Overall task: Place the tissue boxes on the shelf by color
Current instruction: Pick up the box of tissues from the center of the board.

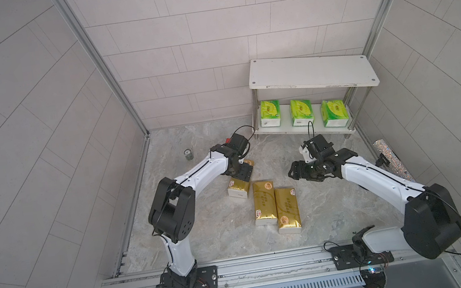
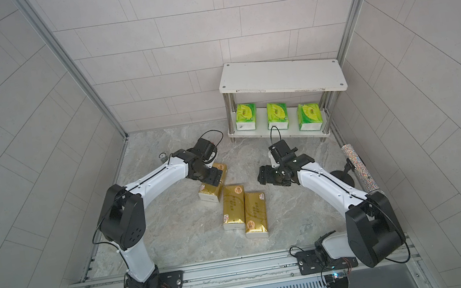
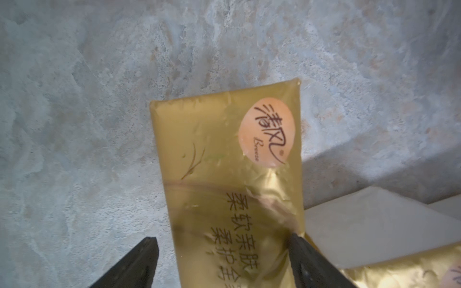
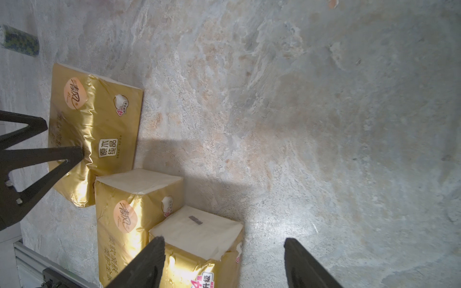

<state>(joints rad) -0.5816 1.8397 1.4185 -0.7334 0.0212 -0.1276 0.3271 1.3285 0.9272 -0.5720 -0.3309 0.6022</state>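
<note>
Straddling the gold pack [image 3: 224, 149] nearest my left arm with the left gripper [image 3: 222, 238], I see its jaws spread, one finger at the pack's edge and the other clear, so the pack lies unpinched on the floor [image 3: 74, 124]. My right gripper [image 4: 224, 240] hangs spread and empty beside the other two gold packs [image 1: 264, 202], probably held aside to give room. Three green packs [image 1: 302, 111] fill the lower board of the shelf [image 1: 311, 73], leaving the top for gold.

We see a white-shelled left arm [image 1: 196, 172] and right arm [image 1: 374, 175], bulky black joint housings [image 1: 173, 212], looping black cables [image 1: 247, 128], and the left gripper's [image 3: 223, 238] pointed black fingers [image 3: 139, 261].
</note>
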